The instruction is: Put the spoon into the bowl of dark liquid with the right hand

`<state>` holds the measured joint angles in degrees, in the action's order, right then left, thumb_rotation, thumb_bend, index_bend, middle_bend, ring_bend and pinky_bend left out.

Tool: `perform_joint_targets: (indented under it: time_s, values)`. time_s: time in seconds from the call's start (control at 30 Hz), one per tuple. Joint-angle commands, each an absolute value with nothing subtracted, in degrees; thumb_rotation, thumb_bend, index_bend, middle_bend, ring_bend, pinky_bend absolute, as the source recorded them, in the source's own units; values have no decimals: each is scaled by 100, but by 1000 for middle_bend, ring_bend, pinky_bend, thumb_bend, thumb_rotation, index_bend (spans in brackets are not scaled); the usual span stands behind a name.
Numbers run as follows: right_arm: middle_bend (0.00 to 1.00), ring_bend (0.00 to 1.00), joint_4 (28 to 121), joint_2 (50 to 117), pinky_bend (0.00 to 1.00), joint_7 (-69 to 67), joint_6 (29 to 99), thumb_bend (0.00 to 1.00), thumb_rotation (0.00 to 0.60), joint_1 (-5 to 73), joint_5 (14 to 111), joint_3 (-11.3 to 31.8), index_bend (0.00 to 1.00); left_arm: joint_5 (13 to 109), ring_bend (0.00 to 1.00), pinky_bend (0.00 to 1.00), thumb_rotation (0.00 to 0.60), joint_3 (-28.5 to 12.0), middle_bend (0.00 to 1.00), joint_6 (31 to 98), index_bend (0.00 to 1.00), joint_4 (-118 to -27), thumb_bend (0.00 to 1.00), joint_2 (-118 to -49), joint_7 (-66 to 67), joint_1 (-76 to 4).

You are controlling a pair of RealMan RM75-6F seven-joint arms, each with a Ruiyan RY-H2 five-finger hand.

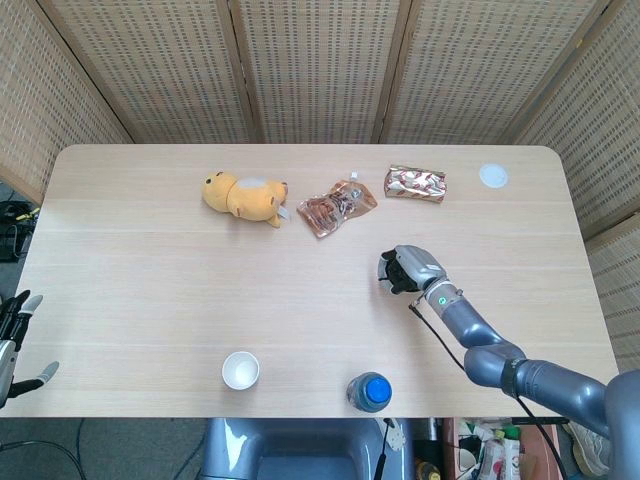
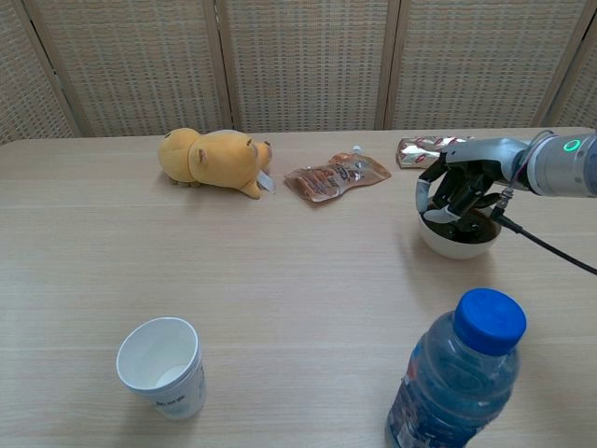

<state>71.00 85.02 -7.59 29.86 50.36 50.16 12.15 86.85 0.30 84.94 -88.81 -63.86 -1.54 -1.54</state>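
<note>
A white bowl point(image 2: 455, 245) of dark liquid stands right of the table's middle; in the head view only its left rim point(image 1: 384, 270) shows past my hand. My right hand point(image 2: 459, 187) point(image 1: 411, 271) sits low over the bowl with its fingers curled around the spoon point(image 2: 439, 216). Only a dark bit of the spoon shows under the fingers, down at the liquid. My left hand point(image 1: 14, 338) hangs off the table's front left corner with its fingers apart, holding nothing.
A yellow plush toy point(image 2: 213, 159), an orange snack pouch point(image 2: 336, 175) and a shiny wrapper point(image 2: 420, 147) lie along the far side. A white lid point(image 1: 493, 176) is at the far right. A paper cup point(image 2: 160, 366) and a blue-capped bottle point(image 2: 457, 373) stand near the front edge.
</note>
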Motion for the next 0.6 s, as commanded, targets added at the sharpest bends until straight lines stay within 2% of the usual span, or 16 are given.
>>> perform_joint_targets:
  time_s: [0.03, 0.6]
  values:
    - [899, 897, 7023, 8495, 1000, -752, 2955, 706, 600, 5047, 5002, 1216, 780, 8683, 0, 0, 600, 28, 0, 8498, 0, -8889, 233, -6384, -145, -154]
    - [899, 897, 6503, 8759, 1000, -510, 2744, 705, 600, 5466, 4789, 1315, 781, 8618, 0, 0, 600, 69, 0, 8550, 0, -8923, 233, -6353, -104, -65]
